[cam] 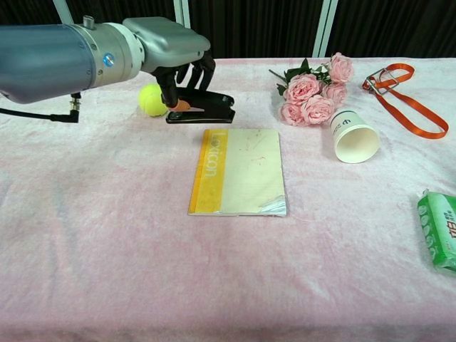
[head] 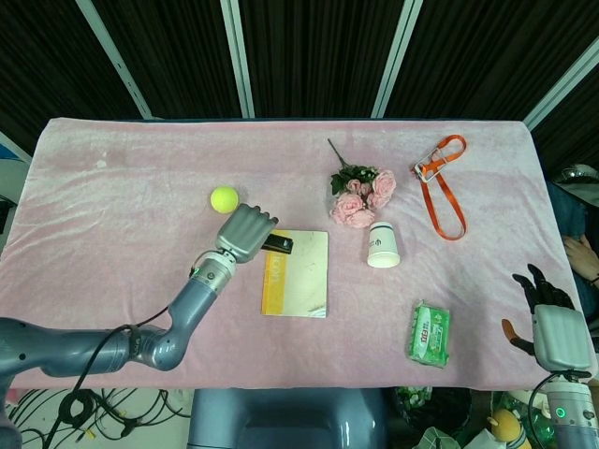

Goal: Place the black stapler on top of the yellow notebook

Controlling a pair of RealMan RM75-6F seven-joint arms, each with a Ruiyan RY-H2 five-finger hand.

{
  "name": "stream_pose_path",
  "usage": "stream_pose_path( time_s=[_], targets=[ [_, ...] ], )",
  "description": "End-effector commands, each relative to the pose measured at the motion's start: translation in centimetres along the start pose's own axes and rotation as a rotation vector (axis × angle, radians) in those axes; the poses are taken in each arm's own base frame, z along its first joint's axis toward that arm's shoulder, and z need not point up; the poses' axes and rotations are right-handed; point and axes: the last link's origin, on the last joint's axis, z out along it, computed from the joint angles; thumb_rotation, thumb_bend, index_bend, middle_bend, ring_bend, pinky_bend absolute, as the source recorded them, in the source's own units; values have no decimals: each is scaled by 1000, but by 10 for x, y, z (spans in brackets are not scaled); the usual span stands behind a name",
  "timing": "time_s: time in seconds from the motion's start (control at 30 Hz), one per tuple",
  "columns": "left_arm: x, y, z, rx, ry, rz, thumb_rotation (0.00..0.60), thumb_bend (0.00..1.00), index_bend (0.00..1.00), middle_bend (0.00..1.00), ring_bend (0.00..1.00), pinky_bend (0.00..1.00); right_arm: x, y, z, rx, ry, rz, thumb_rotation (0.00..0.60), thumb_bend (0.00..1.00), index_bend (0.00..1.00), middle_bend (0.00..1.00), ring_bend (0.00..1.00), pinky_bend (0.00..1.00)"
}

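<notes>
Stapler: black metal stapler (cam: pixel 202 108) is hanging in the air above the far-left corner of the notebook, lying roughly level, its free end pointing right (in the head view (head: pixel 277 245) it is overlapping the notebook's far edge).
Left hand: grey robot hand (cam: pixel 174 50) is gripping the stapler from above, its dark fingers (cam: pixel 203 70) curling down around the stapler's left end; in the head view the hand (head: pixel 245 232) is sitting just near and right of the ball.
Right hand: second grey hand (head: pixel 552 323) is hanging off the near right corner of the table, holding nothing, its dark fingers spread apart and pointing level toward the far side.
Notebook: yellow-spined notebook with a pale cover (cam: pixel 239 171) is lying flat on the cloth near the middle of the table, spine to the left.
Ball: yellow-green tennis ball (cam: pixel 151 99) is resting on the cloth just left of the stapler, farther back than the notebook.
Flowers: bunch of pink roses (cam: pixel 310 91) is lying far and right of the notebook.
Cup: white paper cup (cam: pixel 354 140) is lying tipped on its side just near the roses, mouth facing the camera.
Strap: orange lanyard with a metal clip (cam: pixel 402 92) is lying at the far right.
Packet: green plastic tissue packet (head: pixel 430 332) is lying toward the near right.
Table: pink velvety tablecloth (cam: pixel 107 235) is covering the whole surface.
</notes>
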Motion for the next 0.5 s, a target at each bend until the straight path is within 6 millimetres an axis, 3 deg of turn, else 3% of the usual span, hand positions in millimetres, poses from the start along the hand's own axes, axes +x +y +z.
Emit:
stream_pose_path(
  time_s=[0.03, 0.27, 0.5],
  targets=[
    [2, 21, 13, -17, -21, 3, 600, 399, 498, 534, 412, 571, 0, 1, 0, -3, 0, 2, 600, 231, 198, 65, 190, 213],
    [1, 53, 26, -38, -38, -4, 600, 399, 499, 534, 412, 572, 0, 1, 1, -5, -5, 6, 600, 231, 198, 65, 190, 213],
    [-7, 65, 31, -38, -60, 25, 600, 399, 500, 534, 412, 572, 0, 1, 1, -5, -5, 7, 600, 232, 198, 65, 190, 213]
  ],
)
